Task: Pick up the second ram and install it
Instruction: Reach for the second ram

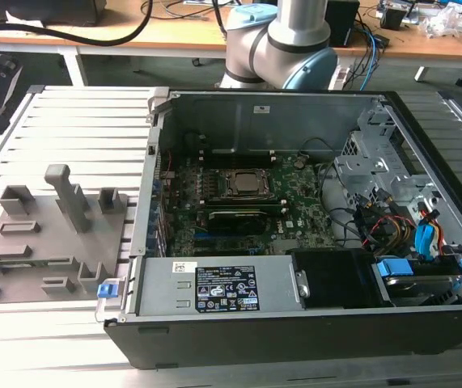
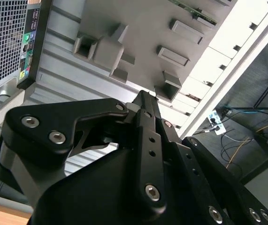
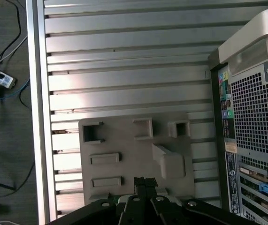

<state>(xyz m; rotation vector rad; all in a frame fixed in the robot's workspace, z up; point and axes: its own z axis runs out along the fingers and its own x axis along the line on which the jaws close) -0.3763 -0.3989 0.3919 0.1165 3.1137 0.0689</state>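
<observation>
In both wrist views my gripper [image 2: 145, 97] [image 3: 144, 182] hangs above the grey holder block [image 2: 138, 28] [image 3: 124, 140], its black fingers pressed together with nothing between them. A narrow green board strip, which looks like the second ram [image 2: 195, 12], lies at one edge of that block in the second wrist view. The block [image 1: 52, 234] sits on the ribbed table at the exterior view's left, beside the open computer case [image 1: 295, 105]. The green motherboard [image 1: 295, 202] lies inside the case.
The case's rear panel [image 3: 251, 117] [image 2: 2, 37] stands close beside the block. A power supply [image 1: 214, 287] and drive cables [image 1: 409, 234] fill the case's near side. The arm's base [image 1: 279, 40] stands behind the case. A power strip [image 3: 0, 79] lies on the floor past the table's edge.
</observation>
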